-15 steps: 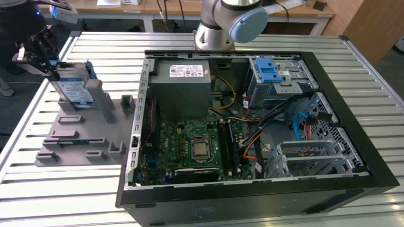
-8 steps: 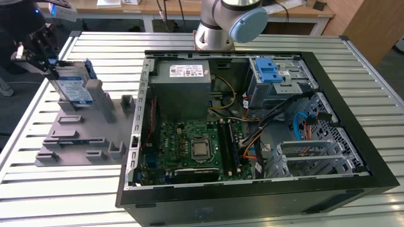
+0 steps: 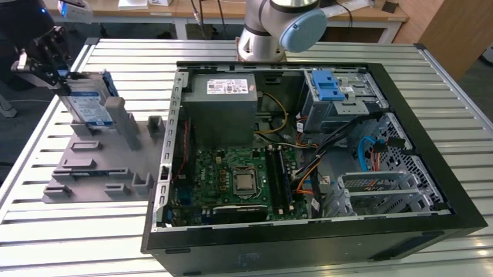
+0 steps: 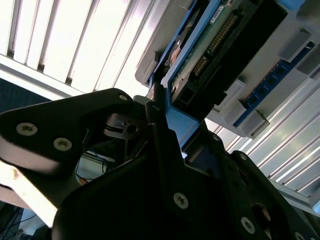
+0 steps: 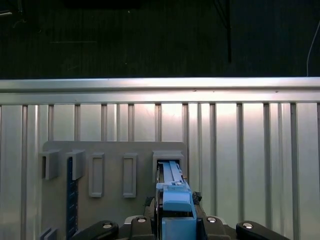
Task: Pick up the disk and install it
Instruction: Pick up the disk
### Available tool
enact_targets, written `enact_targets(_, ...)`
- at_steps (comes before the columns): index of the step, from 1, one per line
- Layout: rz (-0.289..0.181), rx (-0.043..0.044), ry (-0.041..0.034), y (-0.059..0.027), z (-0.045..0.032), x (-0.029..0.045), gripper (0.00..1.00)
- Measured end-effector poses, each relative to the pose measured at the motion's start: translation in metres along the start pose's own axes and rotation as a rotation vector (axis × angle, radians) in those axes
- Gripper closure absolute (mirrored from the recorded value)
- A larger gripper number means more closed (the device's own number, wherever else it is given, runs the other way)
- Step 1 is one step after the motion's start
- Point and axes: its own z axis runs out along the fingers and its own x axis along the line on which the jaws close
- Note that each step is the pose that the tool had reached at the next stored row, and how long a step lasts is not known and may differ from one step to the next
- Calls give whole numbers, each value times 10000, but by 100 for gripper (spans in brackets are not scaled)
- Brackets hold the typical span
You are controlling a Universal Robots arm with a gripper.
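Gripper [image 3: 62, 81]: hanging at the far left of the exterior view, over the upper end of the disk [image 3: 91, 109].
Grip state: in both wrist views the fingers are standing on either side of the blue carrier's end [image 5: 175, 210] and appear to be pressing on it, so the gripper [image 4: 167, 125] looks closed on the disk rather than open.
Disk position: standing on edge in a slot of the grey fixture [image 3: 92, 173], label side facing the exterior camera. In the first wrist view its lower end is sitting inside the slot [image 5: 167, 162].
Disk underside: the second wrist view is showing the green circuit board and connector row [image 4: 215, 45] facing away from the label side.
Long axis: running from the fixture slot straight up into the gripper, leaning slightly, so tool and disk are lining up end to end.
Fixture: lying flat on the slatted table [image 3: 77, 242], just beside the open computer case [image 3: 431, 190], on that case's left in the exterior view.
Drive cage [image 3: 343, 101]: sitting in the case's far corner, toward the exterior view's right, well apart from the disk, with a blue latch [image 3: 327, 86] on top.
Progress, as a judgement: the pick-up is looking under way, with the disk gripped but not yet clear of its slot. Nothing is showing of it in the case.
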Motion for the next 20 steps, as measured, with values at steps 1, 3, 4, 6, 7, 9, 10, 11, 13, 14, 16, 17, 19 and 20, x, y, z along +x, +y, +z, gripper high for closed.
enact_targets(1,0,0,-1,0,-6,0,64)
enact_targets(3,0,0,-1,0,-19,0,64)
enact_targets(4,0,1,-1,1,-26,0,64)
enact_targets(6,0,1,-1,1,-37,0,64)
enact_targets(7,0,1,-1,1,-43,0,64)
enact_targets(9,0,1,-1,1,-53,0,64)
enact_targets(10,0,1,-1,1,-58,0,64)
enact_targets(11,0,2,-1,1,-63,0,64)
enact_targets(13,0,1,0,1,-75,0,64)
enact_targets(14,0,1,-1,2,-80,0,64)
enact_targets(16,0,2,-1,2,-88,0,64)
enact_targets(17,0,0,0,2,-95,0,64)
enact_targets(19,0,1,0,2,-110,0,64)
enact_targets(20,0,2,-1,2,-118,0,64)
